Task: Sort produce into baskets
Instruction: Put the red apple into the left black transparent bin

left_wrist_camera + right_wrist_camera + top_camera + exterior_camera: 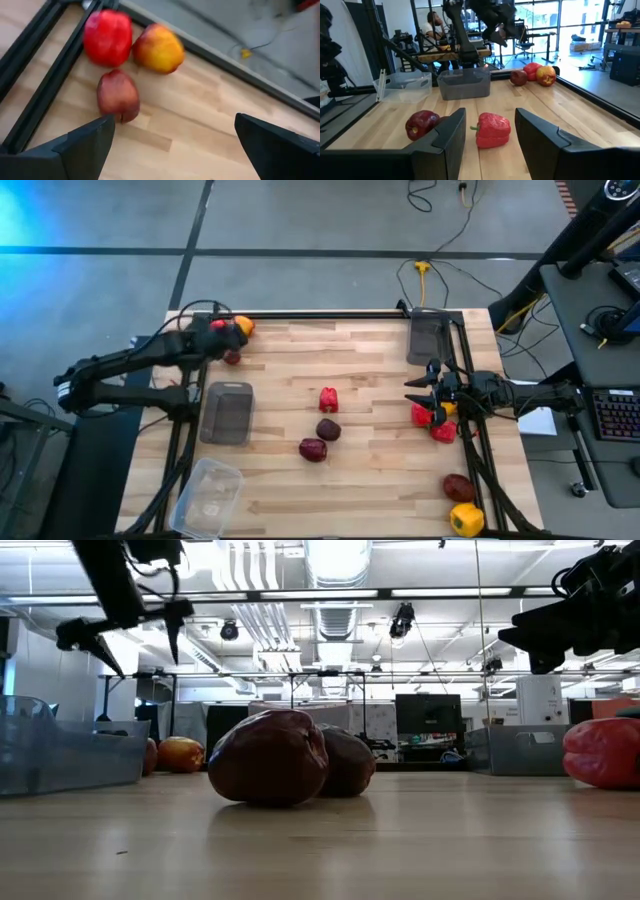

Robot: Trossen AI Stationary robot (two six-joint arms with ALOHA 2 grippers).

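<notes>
Produce, logged from my remote station, view by view.

High view: a red toy pepper sits mid-table, with two dark maroon round fruits just near of it. At the far-left corner a red pepper, an orange-yellow fruit and a small maroon one cluster under my left gripper. At the right edge, red peppers lie beneath my right gripper; a maroon fruit and a yellow pepper rest at the near-right corner. One dark grey rectangular tray stands left of centre, a second grey tray at the far right, and a clear rounded plastic tub at the near-left corner.

Low view: both maroon fruits fill the centre, touching; both arms hang above the table.

Left wrist view: fingers spread wide above the wood, empty, with the corner cluster just beyond them.

Right wrist view: fingers spread apart, empty, the mid-table red pepper framed between them farther off. A seated person shows in the room behind.
</notes>
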